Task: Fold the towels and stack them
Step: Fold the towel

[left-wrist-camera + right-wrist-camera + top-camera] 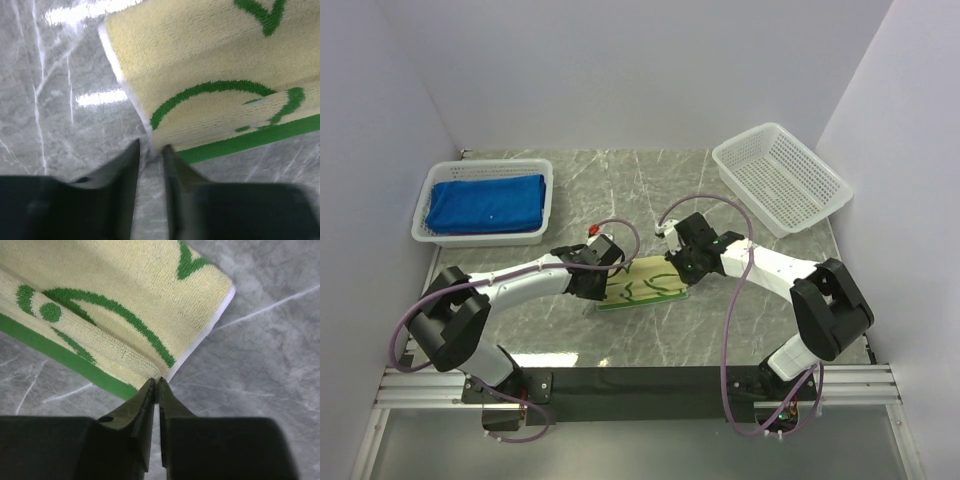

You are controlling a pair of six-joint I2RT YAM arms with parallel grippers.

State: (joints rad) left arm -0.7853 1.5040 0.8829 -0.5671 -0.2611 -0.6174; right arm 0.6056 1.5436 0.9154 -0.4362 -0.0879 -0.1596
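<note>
A pale yellow towel (645, 283) with green motifs lies folded on the marble table between my two arms, a green strip showing along its near edge. My left gripper (604, 290) is at its left end. In the left wrist view its jaws (150, 147) stand slightly apart, and the white corner of the yellow towel (215, 65) is just at their tips. My right gripper (682, 284) is at the right end. In the right wrist view its jaws (156, 381) are almost together, pinching the folded corner of the yellow towel (115, 295). A royal blue towel (485, 203) lies folded in the left basket.
The white lattice basket (490, 165) with the blue towel stands at the back left. Another white lattice basket (772, 128) sits tilted at the back right, with nothing in it. White walls close in the table on three sides.
</note>
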